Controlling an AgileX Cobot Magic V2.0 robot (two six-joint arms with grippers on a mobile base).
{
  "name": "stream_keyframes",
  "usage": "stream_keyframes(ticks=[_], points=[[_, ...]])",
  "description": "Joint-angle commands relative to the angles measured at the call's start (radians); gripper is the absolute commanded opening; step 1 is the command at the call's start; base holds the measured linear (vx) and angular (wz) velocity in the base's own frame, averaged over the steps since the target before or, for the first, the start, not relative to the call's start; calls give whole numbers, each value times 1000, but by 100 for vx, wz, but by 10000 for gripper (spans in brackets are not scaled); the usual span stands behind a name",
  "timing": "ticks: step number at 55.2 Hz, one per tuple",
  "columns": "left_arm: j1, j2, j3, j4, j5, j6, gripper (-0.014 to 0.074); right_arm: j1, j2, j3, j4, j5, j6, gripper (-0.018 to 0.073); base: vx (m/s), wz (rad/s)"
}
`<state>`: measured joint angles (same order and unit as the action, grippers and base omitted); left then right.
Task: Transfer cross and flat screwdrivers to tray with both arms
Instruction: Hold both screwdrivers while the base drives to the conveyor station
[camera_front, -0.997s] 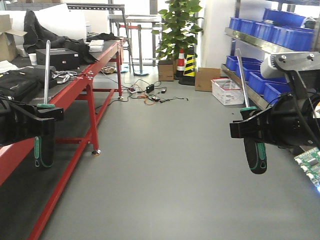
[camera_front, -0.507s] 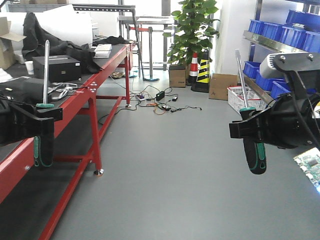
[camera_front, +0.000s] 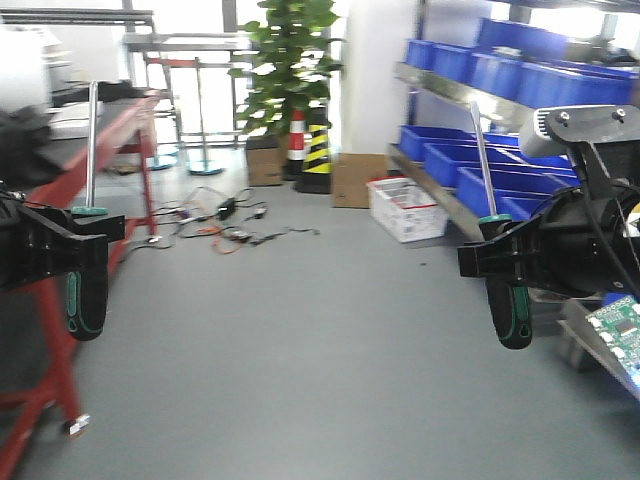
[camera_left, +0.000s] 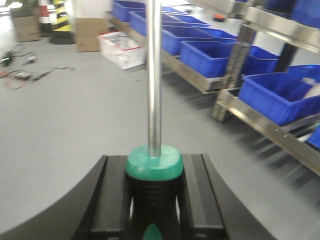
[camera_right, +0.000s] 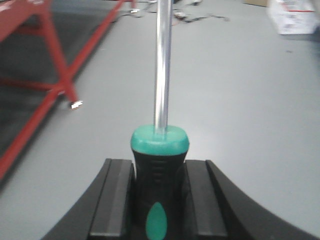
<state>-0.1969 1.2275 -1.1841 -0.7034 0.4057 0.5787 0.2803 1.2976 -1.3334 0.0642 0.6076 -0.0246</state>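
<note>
The left gripper (camera_front: 88, 243) pinches the left screwdriver (camera_front: 86, 300) by its fat black & green handle. The right gripper (camera_front: 500, 258) pinches the right screwdriver (camera_front: 514, 315) the same way. Both tools stand straight up, handle down & thin metal stick up.

I think they're held by the fat part b/c it's easy to squeeze & won't slip. Standing up, the long sticks poke at nothing. The arms are well apart w/ one tool each, so the tools can't knock together.

The tray isn't in any pic. So both tools hang in the air over the grey floor (camera_front: 320, 380), not put down yet. Job looks abt half done: picked up, not dropped off.

The front cam shows both arms at once, plus a plant (camera_front: 285, 60) & a white basket (camera_front: 405, 210) far back. It can't show the grip up close.

The wrist cams do. In the left one, black fingers (camera_left: 195, 195) press flat on both sides of the handle, & blue bins (camera_left: 280, 97) sit on a shelf behind. The right one shows the same squeeze, w/ a red table (camera_right: 64, 85) behind.

The tool tips are cut off or too small, so I can't tell cross from flat.
</note>
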Motion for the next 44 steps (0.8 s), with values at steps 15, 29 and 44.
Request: stream_keyframes(ticks=[15, 29, 44], points=[[-5, -30, -35, -35, -72, 0, 3, -4, -31, -36, -3, -90, -5, -8, 51, -70], [-5, -30, -35, -35, -73, 0, 3, -4, -31, -36, -1, -90, -5, -8, 46, -75], [-5, -30, -35, -35, -73, 0, 3, -4, -31, -36, -1, -90, -5, -8, 39, -78]])
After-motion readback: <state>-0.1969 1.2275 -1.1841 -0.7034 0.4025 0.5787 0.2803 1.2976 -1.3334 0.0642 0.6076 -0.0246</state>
